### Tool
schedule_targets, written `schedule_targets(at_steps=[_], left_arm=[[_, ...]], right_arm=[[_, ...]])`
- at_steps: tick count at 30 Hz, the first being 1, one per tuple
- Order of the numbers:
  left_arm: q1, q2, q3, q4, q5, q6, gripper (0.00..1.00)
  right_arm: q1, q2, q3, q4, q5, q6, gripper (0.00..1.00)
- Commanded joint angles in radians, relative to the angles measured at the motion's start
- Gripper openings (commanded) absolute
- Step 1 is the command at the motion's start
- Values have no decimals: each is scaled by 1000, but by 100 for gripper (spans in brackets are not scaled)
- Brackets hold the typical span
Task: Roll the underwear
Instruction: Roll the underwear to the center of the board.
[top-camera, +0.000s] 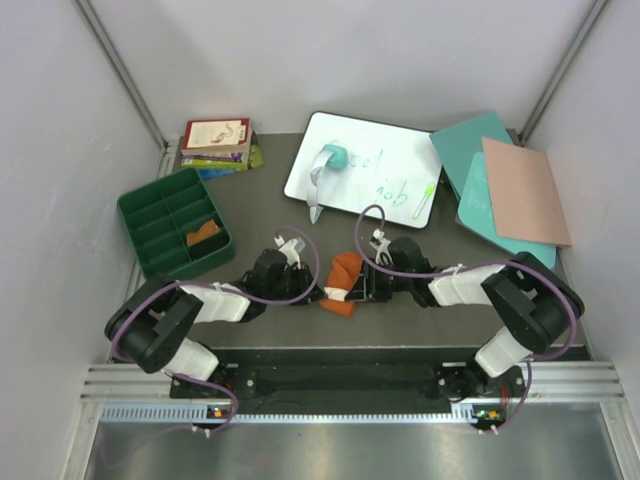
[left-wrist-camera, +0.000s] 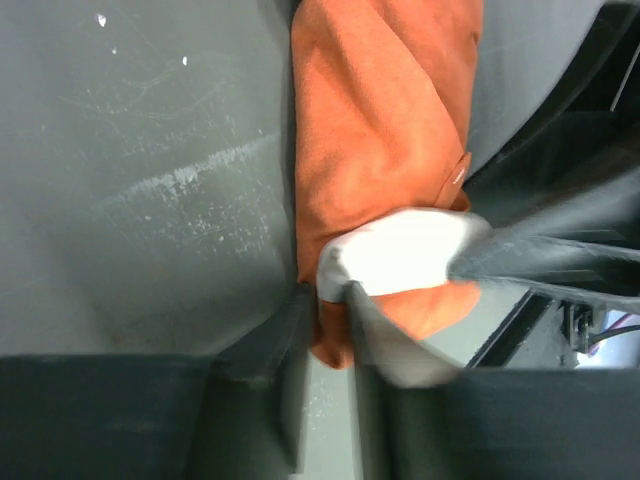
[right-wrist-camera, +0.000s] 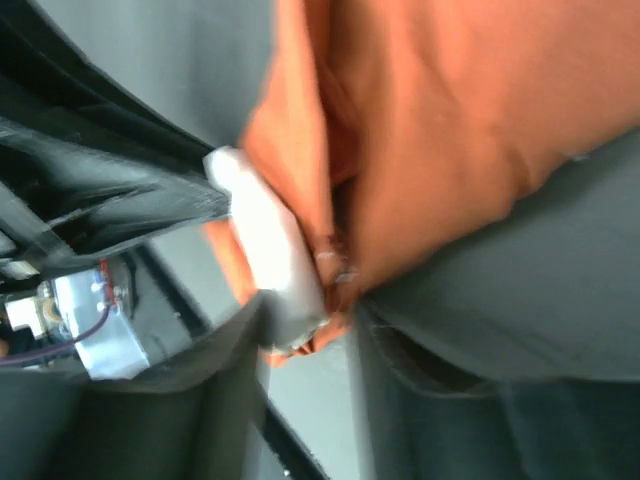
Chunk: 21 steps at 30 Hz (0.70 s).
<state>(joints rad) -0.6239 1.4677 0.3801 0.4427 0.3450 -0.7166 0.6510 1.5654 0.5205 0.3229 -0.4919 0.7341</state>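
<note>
The rust-orange underwear (top-camera: 344, 279) lies bunched on the dark table between my two grippers, its white waistband folded at the near end. My left gripper (top-camera: 318, 291) is slightly open at its near left edge. In the left wrist view the gripper (left-wrist-camera: 330, 328) is at the orange cloth (left-wrist-camera: 380, 130) beside the waistband (left-wrist-camera: 400, 255). My right gripper (top-camera: 362, 283) is closing on the right side. In the right wrist view the gripper (right-wrist-camera: 310, 335) is closing on the waistband (right-wrist-camera: 270, 250) and orange cloth (right-wrist-camera: 450, 130). A mustard-tan underwear (top-camera: 204, 235) sits in the green tray. The black underwear is in the green tray too.
The green compartment tray (top-camera: 160, 215) stands at the left. A stack of books (top-camera: 215, 145) is at the back left. A whiteboard (top-camera: 385, 165) with a teal-handled eraser (top-camera: 328, 165) and a green marker (top-camera: 426, 200) lies behind. Teal and pink boards (top-camera: 510, 185) lie at the back right.
</note>
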Motion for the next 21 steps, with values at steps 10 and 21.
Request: schedule_targets(at_steps=[10, 21], left_arm=[[-13, -34, 42, -133, -103, 46, 61], [-11, 92, 8, 71, -68, 31, 31]], right_arm=[[-8, 93, 18, -114, 124, -32, 0], [-11, 136, 24, -82, 78, -59, 13]])
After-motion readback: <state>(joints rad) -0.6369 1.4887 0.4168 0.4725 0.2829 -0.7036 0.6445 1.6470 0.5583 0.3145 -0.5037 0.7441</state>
